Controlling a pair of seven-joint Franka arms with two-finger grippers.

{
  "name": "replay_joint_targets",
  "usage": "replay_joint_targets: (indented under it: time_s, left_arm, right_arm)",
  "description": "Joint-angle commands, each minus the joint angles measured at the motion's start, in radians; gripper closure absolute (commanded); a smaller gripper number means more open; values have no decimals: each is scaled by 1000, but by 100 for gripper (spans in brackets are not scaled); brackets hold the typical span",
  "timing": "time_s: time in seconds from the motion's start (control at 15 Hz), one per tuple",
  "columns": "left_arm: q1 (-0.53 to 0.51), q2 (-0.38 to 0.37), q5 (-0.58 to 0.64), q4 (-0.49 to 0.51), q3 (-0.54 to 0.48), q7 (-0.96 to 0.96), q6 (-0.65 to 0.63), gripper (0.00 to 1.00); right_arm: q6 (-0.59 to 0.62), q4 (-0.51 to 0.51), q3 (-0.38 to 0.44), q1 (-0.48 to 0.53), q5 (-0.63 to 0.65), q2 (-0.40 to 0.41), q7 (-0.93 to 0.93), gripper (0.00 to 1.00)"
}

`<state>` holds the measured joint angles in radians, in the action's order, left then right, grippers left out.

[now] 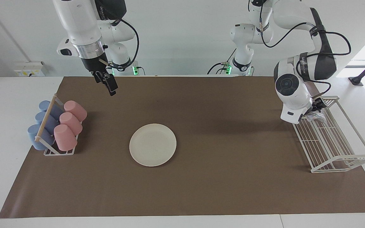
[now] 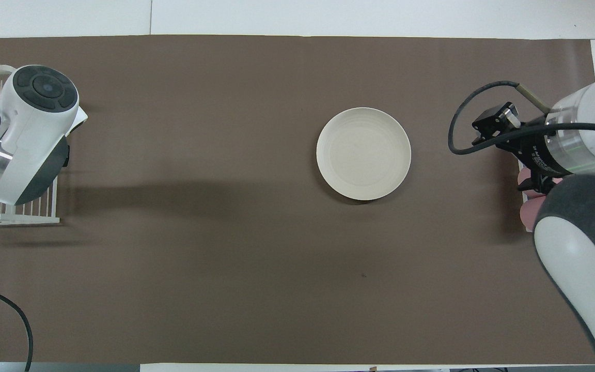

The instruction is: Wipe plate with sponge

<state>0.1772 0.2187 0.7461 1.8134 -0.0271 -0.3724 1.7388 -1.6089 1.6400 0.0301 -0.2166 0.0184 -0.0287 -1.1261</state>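
Currently the plate (image 1: 152,144) lies flat mid-mat, bare, well apart from both arms. Sponge (image 1: 316,117) sits in the wire rack (image 1: 334,139) at the left arm's end, well away from the plate. Left gripper (image 1: 317,107) is down right at the sponge; can't tell if its fingers are spread or pinching. Right gripper (image 1: 110,85) moves in the air, well clear of the plate, fingers unclear. Judgement: get a firm pinch, lift clear of the wires, then carry to the plate.
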Motion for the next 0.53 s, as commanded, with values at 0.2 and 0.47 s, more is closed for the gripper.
replay_joint_targets:
  time_s: [0.2,0.47]
  left_arm:
    - [-1,-10,32,18,-4,-8,18,48]
    - [-7,-13,32,27,-7,-8,15,100]
  right_arm:
    - [17,20,-3,8,-81,-27,-276,0]
    - [41,21,-26,6,-81,-37,-378,0]
